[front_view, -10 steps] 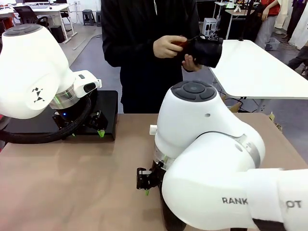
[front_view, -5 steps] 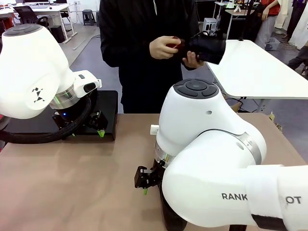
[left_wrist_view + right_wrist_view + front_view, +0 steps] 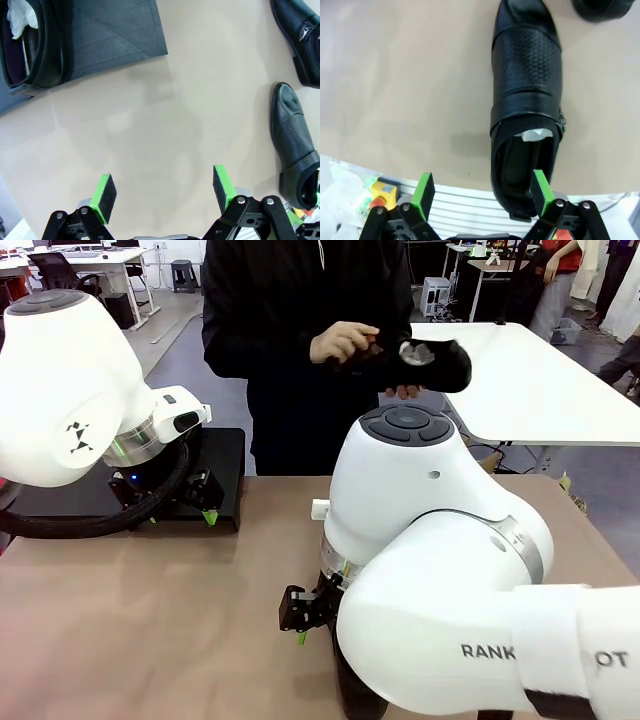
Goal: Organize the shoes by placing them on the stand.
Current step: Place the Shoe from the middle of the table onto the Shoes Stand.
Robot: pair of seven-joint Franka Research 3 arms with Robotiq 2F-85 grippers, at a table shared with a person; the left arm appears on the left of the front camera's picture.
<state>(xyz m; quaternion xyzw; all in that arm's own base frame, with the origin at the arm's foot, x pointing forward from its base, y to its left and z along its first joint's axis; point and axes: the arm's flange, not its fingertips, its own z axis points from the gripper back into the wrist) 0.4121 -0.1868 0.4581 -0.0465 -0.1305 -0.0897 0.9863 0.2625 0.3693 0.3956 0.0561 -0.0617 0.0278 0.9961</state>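
Note:
A person's hands [image 3: 345, 341] hold one glossy black shoe [image 3: 440, 362] above the far table edge. Another shoe [image 3: 34, 47], stuffed with white paper, lies on the matte-black stand [image 3: 117, 32]. My left gripper [image 3: 164, 190] hangs open over bare table beside the stand [image 3: 225, 465], and the front view shows that gripper [image 3: 205, 510] at the stand's front edge. Two more shoes [image 3: 295, 145] [image 3: 300, 32] lie farther off on the table. My right gripper [image 3: 482, 187] is open above a shoe [image 3: 527, 100] lying flat, its heel end between the fingers near the right pad [image 3: 540, 187].
The heel of another shoe [image 3: 600, 9] pokes in beyond the flat one. A yellow box with a red button [image 3: 381, 194] sits past the table's near edge. My bulky right arm [image 3: 440, 570] covers the table's right half. A white table [image 3: 530, 380] stands behind.
The person has turned the held shoe so that its opening faces the camera. My right gripper has shifted slightly up and opened a little wider. The left arm has not moved.

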